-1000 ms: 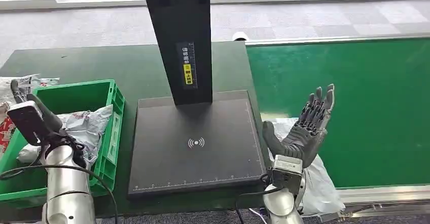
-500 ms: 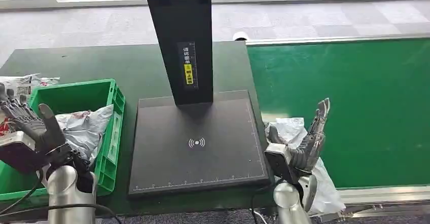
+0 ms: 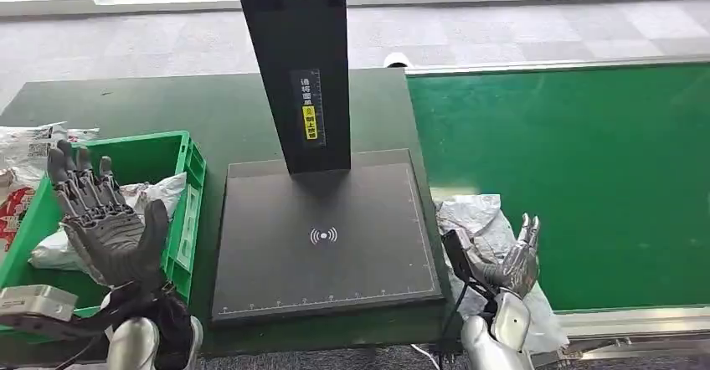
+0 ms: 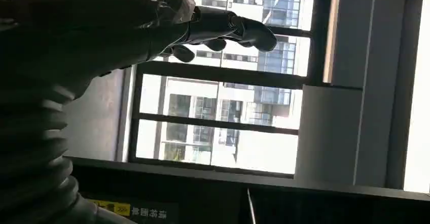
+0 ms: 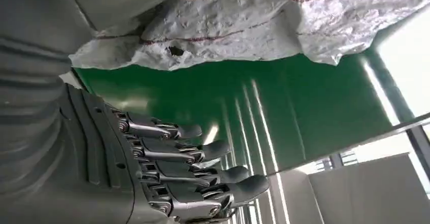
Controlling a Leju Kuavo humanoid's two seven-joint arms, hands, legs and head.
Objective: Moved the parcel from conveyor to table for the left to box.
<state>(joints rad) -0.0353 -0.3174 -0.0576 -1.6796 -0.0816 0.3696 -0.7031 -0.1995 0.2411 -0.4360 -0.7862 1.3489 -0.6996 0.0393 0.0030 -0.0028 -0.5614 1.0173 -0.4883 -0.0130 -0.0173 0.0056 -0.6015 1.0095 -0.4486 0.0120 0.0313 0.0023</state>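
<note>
R hand (image 3: 512, 263) hangs low at the near edge of the belt (image 3: 586, 177), fingers spread, holding nothing (palm just over the parcel). The parcel (image 3: 481, 219), a crumpled white bag, lies on the belt's near corner, just beside the scanner pad (image 3: 326, 236) on the desk (image 3: 167, 102). L hand (image 3: 105, 219) is raised over the green bin (image 3: 188, 177), fingers apart, nothing in it. The bin holds more white bags (image 3: 151, 198).

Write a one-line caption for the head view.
Both open hands, left raised, right low; parcel waits on conveyor.
</note>
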